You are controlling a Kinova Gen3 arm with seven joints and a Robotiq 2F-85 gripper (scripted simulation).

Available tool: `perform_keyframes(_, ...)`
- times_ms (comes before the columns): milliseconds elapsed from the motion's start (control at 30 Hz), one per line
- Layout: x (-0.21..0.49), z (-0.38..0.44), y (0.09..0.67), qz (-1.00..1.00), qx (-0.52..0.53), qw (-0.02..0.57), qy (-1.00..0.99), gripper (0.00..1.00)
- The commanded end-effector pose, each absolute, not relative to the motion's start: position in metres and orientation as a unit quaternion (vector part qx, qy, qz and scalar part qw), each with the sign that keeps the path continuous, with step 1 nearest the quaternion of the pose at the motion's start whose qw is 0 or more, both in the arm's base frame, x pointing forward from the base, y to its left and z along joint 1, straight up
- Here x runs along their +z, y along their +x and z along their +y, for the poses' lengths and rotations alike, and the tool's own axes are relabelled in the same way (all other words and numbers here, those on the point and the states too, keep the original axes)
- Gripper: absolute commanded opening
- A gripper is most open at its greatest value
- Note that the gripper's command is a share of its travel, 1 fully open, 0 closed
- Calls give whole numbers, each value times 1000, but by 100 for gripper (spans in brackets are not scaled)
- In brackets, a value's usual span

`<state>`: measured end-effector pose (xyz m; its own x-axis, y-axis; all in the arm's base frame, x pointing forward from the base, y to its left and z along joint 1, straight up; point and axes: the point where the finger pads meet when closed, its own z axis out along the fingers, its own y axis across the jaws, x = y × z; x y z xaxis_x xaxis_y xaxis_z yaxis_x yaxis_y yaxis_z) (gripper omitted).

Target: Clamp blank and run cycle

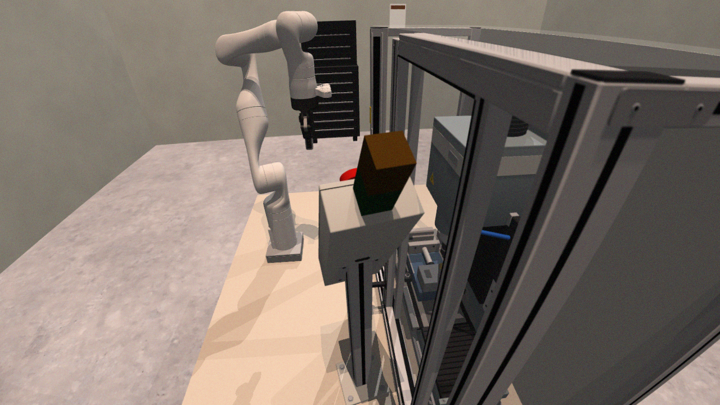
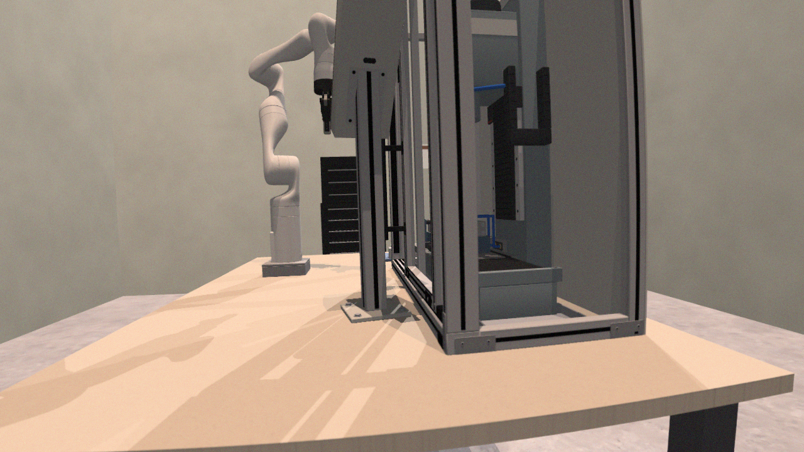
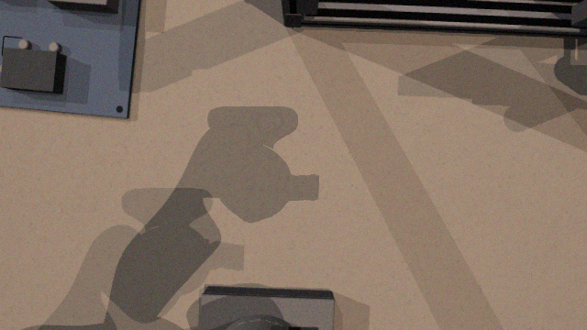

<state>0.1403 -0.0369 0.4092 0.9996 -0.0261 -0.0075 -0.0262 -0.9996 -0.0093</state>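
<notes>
On the plate point(image 3: 103, 98), cut off by the wrist view's edge: a likely blank point(image 3: 87, 2), match in width impossible to tell. Probably dense, rigid, slick on machined faces; best gripped squarely low across the long sides, kept level. Nearby on the plate, the dark master point(image 3: 28, 69), not to be tipped. High above and well apart from the plate, fingers point(image 1: 309, 145) point(image 2: 326, 130) fully closed, empty.
</notes>
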Motion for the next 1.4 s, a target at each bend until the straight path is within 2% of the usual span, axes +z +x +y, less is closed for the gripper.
perform_keyframes(0,409,-37,143,19,-1,2,-1000,10)
perform_keyframes(200,396,2,168,19,-1,2,-1000,10)
perform_keyframes(600,396,2,168,19,-1,2,-1000,10)
perform_keyframes(767,384,41,195,19,-1,2,-1000,10)
perform_keyframes(1367,381,51,202,19,-1,2,-1000,10)
